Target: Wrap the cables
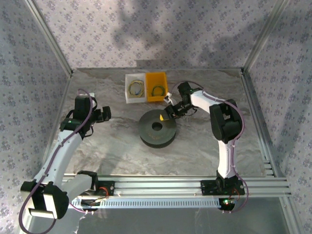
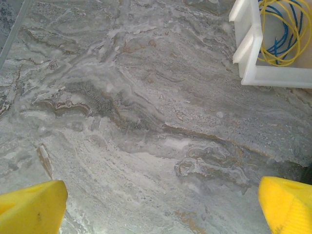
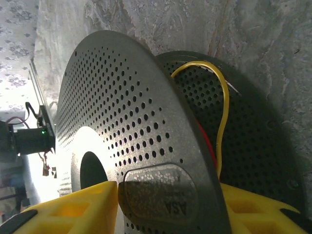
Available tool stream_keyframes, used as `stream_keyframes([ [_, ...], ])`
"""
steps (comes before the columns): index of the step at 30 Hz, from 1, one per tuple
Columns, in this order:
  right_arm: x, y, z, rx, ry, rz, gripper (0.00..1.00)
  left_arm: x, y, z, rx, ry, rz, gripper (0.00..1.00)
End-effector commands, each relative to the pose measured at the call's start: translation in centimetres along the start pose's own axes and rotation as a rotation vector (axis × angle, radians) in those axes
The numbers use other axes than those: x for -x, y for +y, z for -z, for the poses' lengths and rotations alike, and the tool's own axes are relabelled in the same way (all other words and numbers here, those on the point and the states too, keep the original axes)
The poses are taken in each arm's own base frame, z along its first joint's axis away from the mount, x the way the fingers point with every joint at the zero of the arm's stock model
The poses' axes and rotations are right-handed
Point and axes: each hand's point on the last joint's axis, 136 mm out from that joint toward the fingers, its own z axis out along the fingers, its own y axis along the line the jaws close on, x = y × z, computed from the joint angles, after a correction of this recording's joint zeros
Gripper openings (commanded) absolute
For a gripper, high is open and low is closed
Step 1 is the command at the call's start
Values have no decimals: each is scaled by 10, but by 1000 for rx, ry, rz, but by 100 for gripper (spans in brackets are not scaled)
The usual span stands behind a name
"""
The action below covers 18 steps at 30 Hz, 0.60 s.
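Jaws wide on left gripper point(image 2: 161, 207) over table point(image 2: 146, 122), right gripper point(image 3: 168, 200) astride spool point(image 3: 122, 97), unclear grip

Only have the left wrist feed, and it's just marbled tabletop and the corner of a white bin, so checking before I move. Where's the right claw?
Observer: The right claw is at the far right rim of the dark grey round perforated spool, mid-table.
Operator: Any cable on that spool?
Observer: Yes. In the right wrist view, a thin yellow cable loops between its two flanges.
Operator: Any bins besides the white one?
Observer: A yellow plastic bin sits right beside the white plastic bin, holding a yellow-green cable coil.
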Motion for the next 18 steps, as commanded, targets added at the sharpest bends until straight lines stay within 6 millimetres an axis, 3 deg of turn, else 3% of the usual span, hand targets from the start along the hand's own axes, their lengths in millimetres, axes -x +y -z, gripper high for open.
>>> stream_keyframes([
  [1,8,6,10,-56,-4,69,54,11,0,5,-16,-36,21,100],
  [5,9,13,26,-100,-19,90,71,14,0,5,-25,-48,30,100],
  [9,13,20,56,-153,-65,105,86,15,-1,3,-43,-61,35,100],
  [10,14,21,65,-174,-78,108,96,15,-2,3,-46,-64,32,100],
  [11,14,22,74,-192,-91,111,100,16,-2,2,-48,-70,29,100],
  [14,14,21,111,-286,-155,119,100,22,-3,6,-65,-110,7,100],
  [18,15,12,179,-490,-384,174,100,33,0,16,-81,-245,-5,100],
])
